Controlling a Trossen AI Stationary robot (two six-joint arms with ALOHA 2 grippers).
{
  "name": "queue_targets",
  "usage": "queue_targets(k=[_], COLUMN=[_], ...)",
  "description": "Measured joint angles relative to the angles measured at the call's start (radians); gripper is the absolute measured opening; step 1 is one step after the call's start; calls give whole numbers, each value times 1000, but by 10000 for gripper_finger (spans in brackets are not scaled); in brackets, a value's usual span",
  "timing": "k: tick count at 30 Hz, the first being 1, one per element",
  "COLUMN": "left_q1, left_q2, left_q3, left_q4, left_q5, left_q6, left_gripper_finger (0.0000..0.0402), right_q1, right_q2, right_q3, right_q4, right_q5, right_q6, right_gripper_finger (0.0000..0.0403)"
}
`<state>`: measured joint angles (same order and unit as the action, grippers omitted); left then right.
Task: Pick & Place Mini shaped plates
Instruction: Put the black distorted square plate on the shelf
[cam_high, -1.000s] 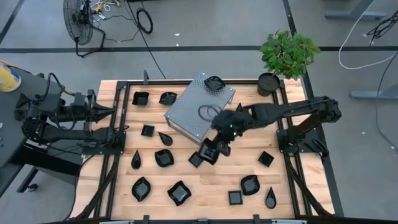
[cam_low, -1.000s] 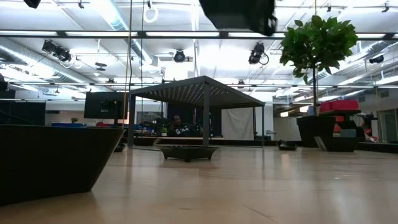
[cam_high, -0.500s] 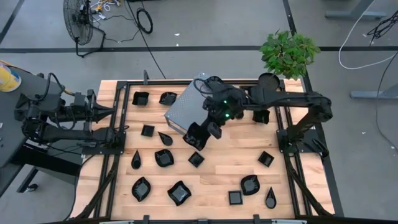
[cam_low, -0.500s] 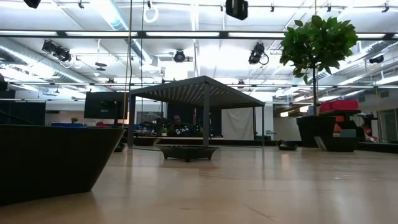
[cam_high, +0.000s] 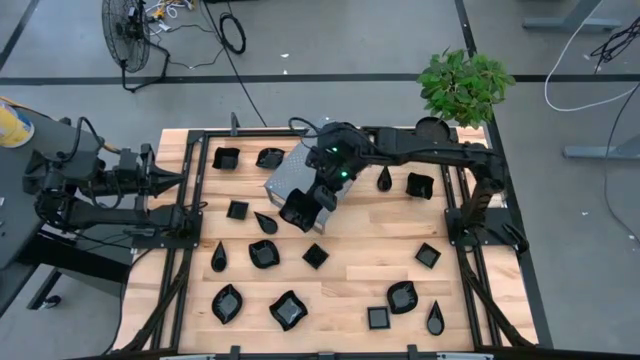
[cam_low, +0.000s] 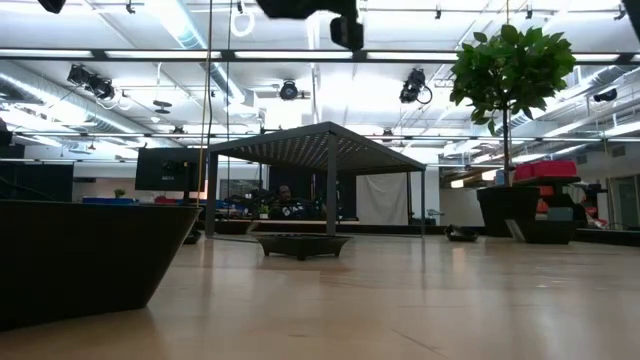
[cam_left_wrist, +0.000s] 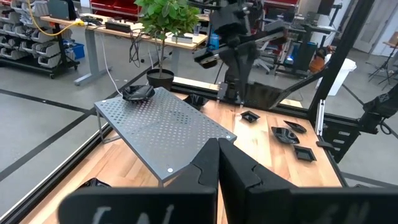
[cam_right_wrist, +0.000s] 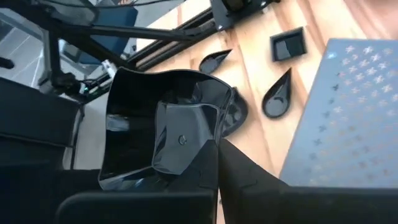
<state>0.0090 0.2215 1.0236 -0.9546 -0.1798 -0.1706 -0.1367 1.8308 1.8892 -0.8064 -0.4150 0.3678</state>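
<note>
Swung leftward since a moment ago — right gripper (cam_high: 302, 208) now over the near-left corner of the grey perforated box (cam_high: 300, 172), fingers pinched on a square mini plate (cam_right_wrist: 158, 130). Glossy black, deep, flared walls, sharp reflections inside, held clear above the worktop (cam_high: 350, 280). Other mini shaped plates (cam_high: 288, 310) — teardrop, square, wavy-rimmed — scattered around the box, one on its far corner (cam_left_wrist: 138, 93). Left gripper (cam_left_wrist: 217, 163) parked at the left edge, fingers pressed together, empty.

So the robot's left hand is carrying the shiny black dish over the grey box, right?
Not quite: the right hand is carrying the shiny black dish by the grey box. The high view shows it; the left hand waits at the table's edge.
</note>
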Motion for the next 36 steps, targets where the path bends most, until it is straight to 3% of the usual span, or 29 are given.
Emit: queue_targets(k=[6, 20, 36], left_q1=[0, 0, 0], left_q2=[0, 0, 0], left_q3=[0, 0, 0], left_q4=[0, 0, 0], left_q5=[0, 0, 0], left_q6=[0, 0, 0], left_gripper_finger=[5, 5, 5], right_q1=[-41, -145, -165], right_q2=[79, 180, 179], right_q3=[61, 53, -18], right_q4=[-49, -59, -46], right_q5=[5, 13, 22], right_q6=[-95, -244, -138], right_gripper_finger=[0, 0, 0])
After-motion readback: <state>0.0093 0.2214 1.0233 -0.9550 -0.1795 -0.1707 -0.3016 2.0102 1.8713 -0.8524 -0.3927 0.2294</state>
